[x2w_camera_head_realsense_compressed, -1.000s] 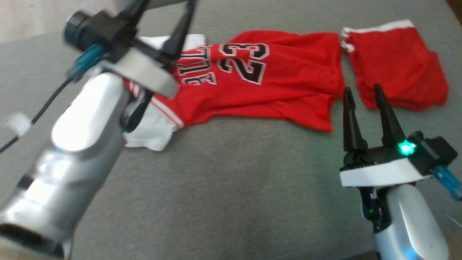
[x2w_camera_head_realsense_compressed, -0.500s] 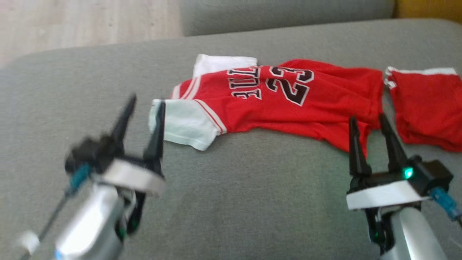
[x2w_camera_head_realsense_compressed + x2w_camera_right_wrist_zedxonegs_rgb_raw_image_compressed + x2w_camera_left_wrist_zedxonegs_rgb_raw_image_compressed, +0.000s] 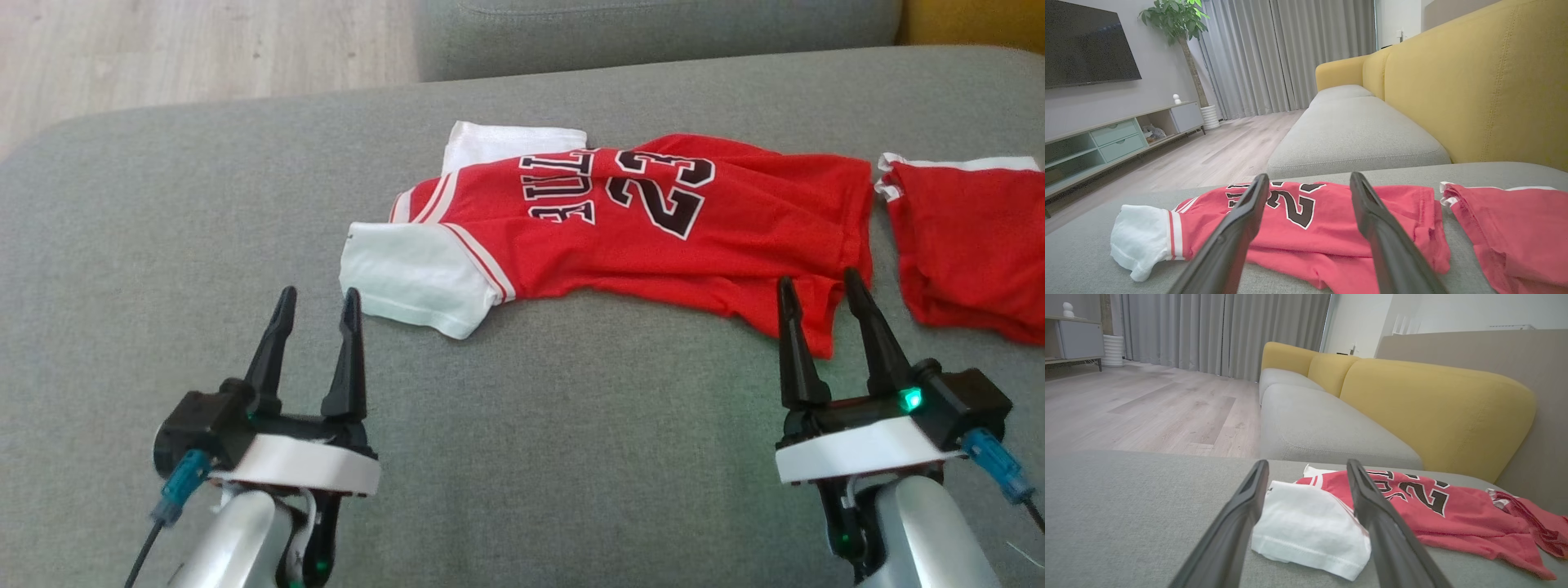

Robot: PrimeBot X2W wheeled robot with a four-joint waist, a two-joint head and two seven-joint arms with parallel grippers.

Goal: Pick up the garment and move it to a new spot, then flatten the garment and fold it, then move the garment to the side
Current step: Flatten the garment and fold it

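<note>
The garment [image 3: 637,229] is a red jersey with white sleeves and the number 23, lying crumpled lengthwise on the grey cushion [image 3: 531,457]. It also appears in the left wrist view as the garment [image 3: 1412,506] and in the right wrist view as the garment [image 3: 1306,220]. My left gripper [image 3: 318,298] stands open just short of the white sleeve [image 3: 412,278], touching nothing. My right gripper [image 3: 816,286] is open too, its fingertips over the jersey's lower hem corner, with nothing held. In each wrist view the gripper [image 3: 1306,465] [image 3: 1308,177] shows spread fingers.
Red shorts [image 3: 971,245] with a white waistband lie right of the jersey. A second grey seat [image 3: 653,33] and yellow backrest [image 3: 1494,81] stand beyond. Wood floor [image 3: 188,49] lies at the far left past the cushion's edge. A TV cabinet [image 3: 1114,134] stands across the room.
My left arm has swung off the jersey's sleeve end and dropped to the lower left, open. The head camera shifted, so the scene sits lower. The right gripper stays put.
</note>
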